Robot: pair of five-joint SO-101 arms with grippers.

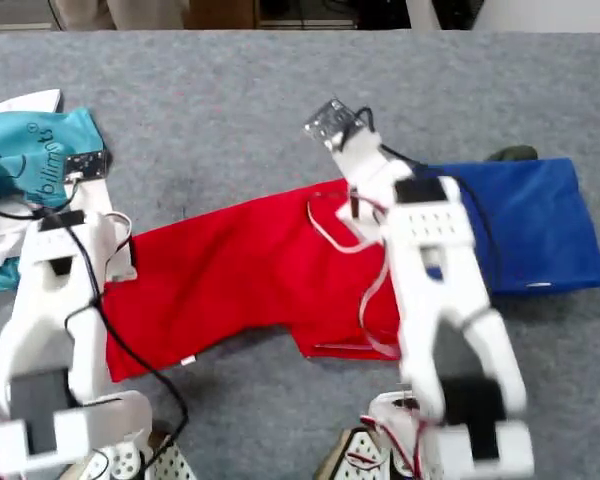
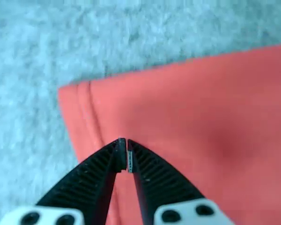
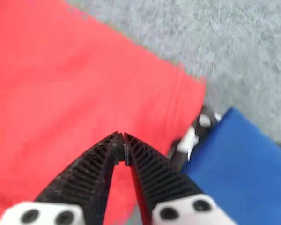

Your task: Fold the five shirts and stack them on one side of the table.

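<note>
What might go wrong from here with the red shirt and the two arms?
The left tool and right tool are both shut over the red shirt. Whether they pinch cloth is unclear, so a lift may slip. The red shirt ends close beside the folded blue shirt, so pulling could drag that one askew. A loose black cable crosses the red shirt's corner and might snag.

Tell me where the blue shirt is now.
In the high view, the folded blue fabric shirt lies far right on the grey table, beside the right end of the spread red fabric shirt.
</note>
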